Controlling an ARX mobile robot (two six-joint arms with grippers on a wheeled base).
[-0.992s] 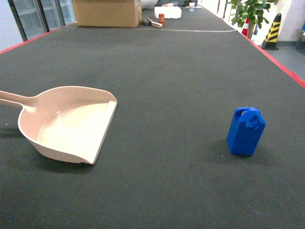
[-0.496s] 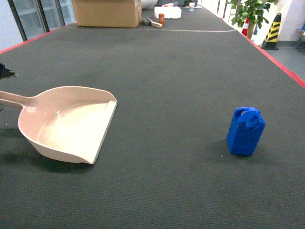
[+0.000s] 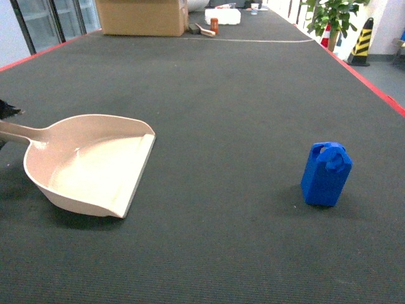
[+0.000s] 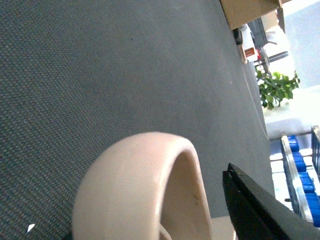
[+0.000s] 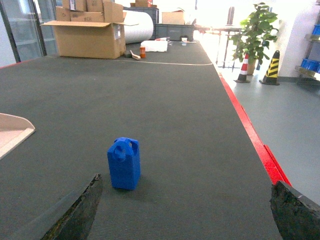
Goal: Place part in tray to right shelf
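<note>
Blue plastic part [image 3: 326,174] stands upright on the dark carpeted counter [image 3: 228,95], looped handle on top, nothing touching it. Landmark for positions: the part.

Tray [image 3: 95,161] — cream-beige, dustpan-shaped — lies well apart from the part, on its left in the head view, flat open edge turned toward the part, long handle running off toward the left frame edge. Nothing lies in it.

Left hand [image 3: 7,111]: only a dark tip shows at the left edge of the head view, just beside the tray handle, far from the part. Left wrist view has the tray's rounded handle end [image 4: 145,195] low in the middle, blurred, with one dark finger [image 4: 255,210] close on its right; cannot tell whether the fingers are spread or closed, or whether they touch the handle.

Right hand [image 5: 185,210]: two dark fingertips [image 5: 75,210] show at the lower corners of the right wrist view, spread wide — holding nothing. The part stands ahead of them, nearer the left-side finger, apart from both.

Beyond the part, at the counter's far end: cardboard box [image 3: 142,16]; potted plant [image 3: 332,16] off to the right.
</note>
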